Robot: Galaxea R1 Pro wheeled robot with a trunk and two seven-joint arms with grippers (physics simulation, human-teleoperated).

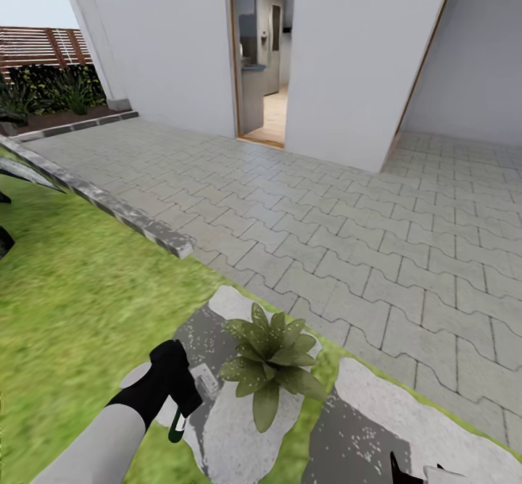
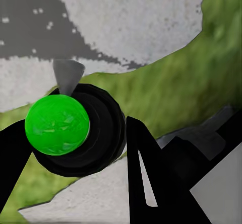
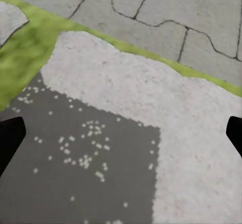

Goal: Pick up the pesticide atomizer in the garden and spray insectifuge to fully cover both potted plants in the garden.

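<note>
Atomizer in our left grip beside one potted plant

The pesticide atomizer (image 2: 65, 133) sat clamped in our left gripper (image 1: 177, 390), low over a stepping stone (image 1: 232, 426) just beside the potted plant (image 1: 272, 361); our right gripper (image 3: 121, 133) held its jaws wide apart, empty. We judged the nozzle could miss the leaves if aimed downward
</note>
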